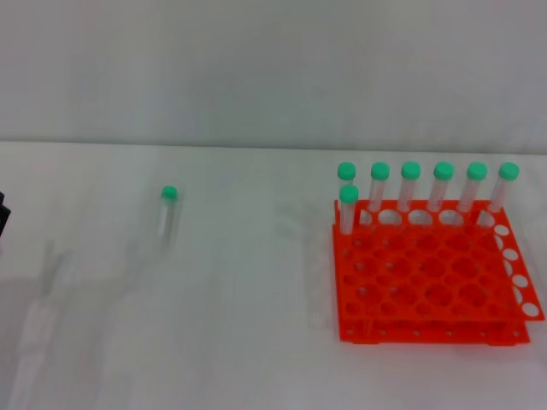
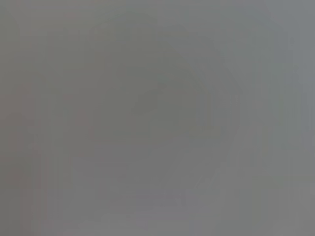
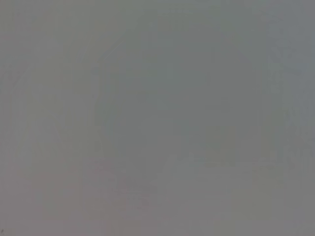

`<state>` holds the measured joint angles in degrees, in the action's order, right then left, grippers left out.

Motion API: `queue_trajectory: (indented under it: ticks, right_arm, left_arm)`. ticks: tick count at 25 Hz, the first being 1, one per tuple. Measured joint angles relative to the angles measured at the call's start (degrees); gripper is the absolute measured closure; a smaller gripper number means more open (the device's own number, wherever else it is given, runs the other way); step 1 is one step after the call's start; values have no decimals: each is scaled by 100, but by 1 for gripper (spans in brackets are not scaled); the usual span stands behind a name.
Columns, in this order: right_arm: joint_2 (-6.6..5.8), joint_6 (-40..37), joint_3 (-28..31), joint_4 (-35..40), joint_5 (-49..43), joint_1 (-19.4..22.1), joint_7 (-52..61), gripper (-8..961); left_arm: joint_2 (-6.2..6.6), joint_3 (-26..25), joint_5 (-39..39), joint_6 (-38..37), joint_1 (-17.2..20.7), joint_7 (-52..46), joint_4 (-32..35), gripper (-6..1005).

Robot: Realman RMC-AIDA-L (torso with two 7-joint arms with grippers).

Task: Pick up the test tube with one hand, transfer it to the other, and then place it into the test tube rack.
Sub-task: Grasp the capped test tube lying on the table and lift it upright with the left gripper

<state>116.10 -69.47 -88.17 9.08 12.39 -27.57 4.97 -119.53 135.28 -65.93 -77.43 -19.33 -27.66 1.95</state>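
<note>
A single test tube point(image 1: 167, 213) lies on the white counter point(image 1: 239, 325), on the robot's left side and well apart from the test tube rack point(image 1: 432, 282). It is a slender clear tube with a round green cap; the cap points away from the robot toward the far edge of the counter, and the transparent body stretches back toward the robot, pale and hard to make out against the white surface. The rack is bright orange-red, with two tiers and a grid of round holes, and it sits on the robot's right side. Seven other green-capped tubes point(image 1: 427, 190) stand upright in it: six in a line along the far row and one more just in front of that row at its left end. At the far left border of the head view a small black shape point(image 1: 3, 215) pokes in near the counter; too little of it shows to say what part of the left arm it is. Both wrist views show only a flat grey field with nothing to tell apart. Neither gripper appears in any view, so whether either is spread or pressed together cannot be told.
</note>
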Motion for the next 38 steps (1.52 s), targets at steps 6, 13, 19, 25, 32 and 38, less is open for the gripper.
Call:
queue_trajectory:
  ticks: [6,13,19,25,32,38]
  right_arm:
    - [-8,2,38,0,0,30,33,98]
    - [4,17,36,-1,0,13,38,98]
    - [8,52,16,-3,1,5,75,98]
    - [9,41,-6,-3,1,5,324,98]
    - [9,44,-15,-3,-12,6,336,98]
    - [-2,48,-16,-3,-35,2,336,98]
  left_arm:
    - [-7,0,-2,-2,137,3,67,143]
    - [0,-24,-32,36,248,-67,356,143]
    - [255,-7,16,-20,68,-1227,52,144]
    - [650,54,976,-46,-428,-3673,-1247,144]
    - [850,1970,1279,-385,-815,-6446,-3147,145]
    - [865,2766,1571,-876,-986,-7915,-4607,146]
